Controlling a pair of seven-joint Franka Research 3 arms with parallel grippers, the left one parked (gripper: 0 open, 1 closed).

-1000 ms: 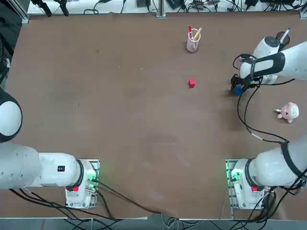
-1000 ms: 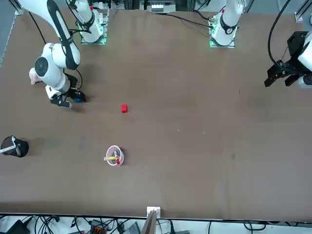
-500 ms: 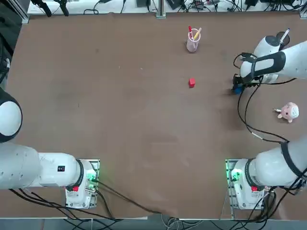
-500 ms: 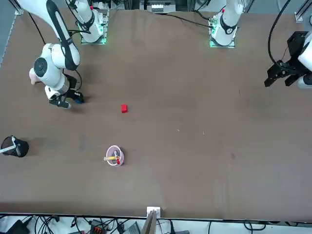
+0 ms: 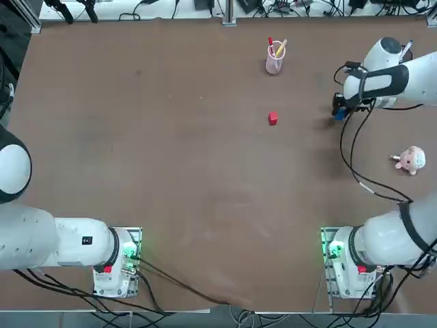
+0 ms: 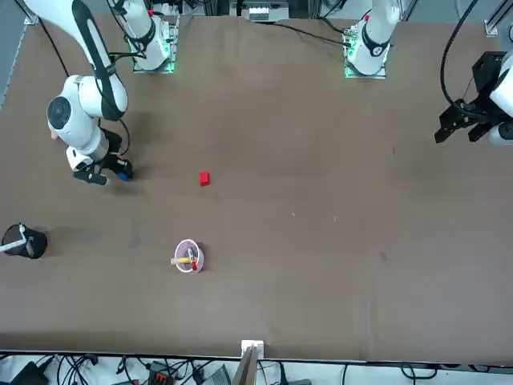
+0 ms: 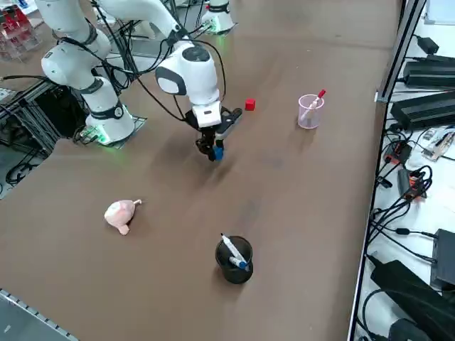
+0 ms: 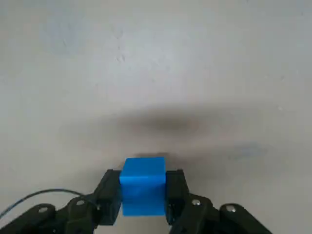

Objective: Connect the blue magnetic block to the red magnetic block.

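The blue magnetic block point(image 8: 143, 185) is a small bright blue cube clamped between the two black fingers of my right gripper point(image 8: 143, 195), lifted a little off the table with its shadow below. From overhead the right gripper point(image 5: 339, 113) hangs at the table's far right with the blue magnetic block point(image 5: 340, 115) showing under it. The side view shows the blue magnetic block point(image 7: 217, 152) at the tip of the right gripper point(image 7: 213, 150). The red magnetic block point(image 5: 273, 118) lies alone on the brown table, well to the left of the gripper; it is the red magnetic block point(image 6: 203, 178) in the front view.
A clear cup with pens point(image 5: 274, 60) stands beyond the red block. A black pen holder point(image 7: 234, 259) sits toward the far right, beyond my arm. A pink plush toy point(image 5: 411, 160) lies near the right edge. A cable point(image 5: 355, 164) hangs from my arm.
My right gripper shut on the blue block and rose with it, shifting slightly toward the far side of the table. The red block has not moved.
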